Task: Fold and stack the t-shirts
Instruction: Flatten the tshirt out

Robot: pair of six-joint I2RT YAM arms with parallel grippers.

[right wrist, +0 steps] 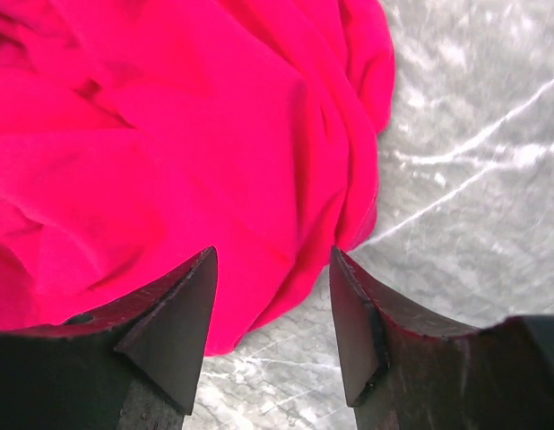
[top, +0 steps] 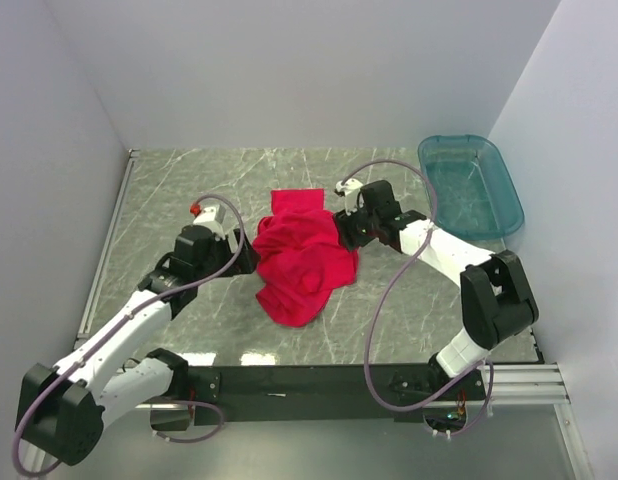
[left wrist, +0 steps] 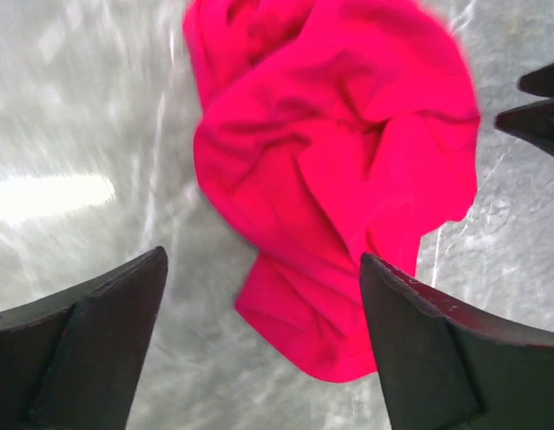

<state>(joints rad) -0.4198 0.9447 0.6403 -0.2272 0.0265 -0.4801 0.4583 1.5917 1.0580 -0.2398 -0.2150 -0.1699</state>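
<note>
A bright red t-shirt [top: 301, 255] lies crumpled in a heap at the middle of the marble table. It also shows in the left wrist view [left wrist: 340, 170] and the right wrist view [right wrist: 160, 134]. My left gripper [top: 251, 252] is at the heap's left edge, open and empty, its fingers [left wrist: 107, 331] spread wide above the table with the cloth's edge between and beyond them. My right gripper [top: 341, 228] is at the heap's right edge, open, its fingers [right wrist: 183, 318] straddling the cloth's hem without closing on it.
A teal see-through plastic tub [top: 471, 185] stands at the back right corner. White walls close in the table on the left, back and right. A black rail [top: 319, 380] runs along the near edge by the arm bases.
</note>
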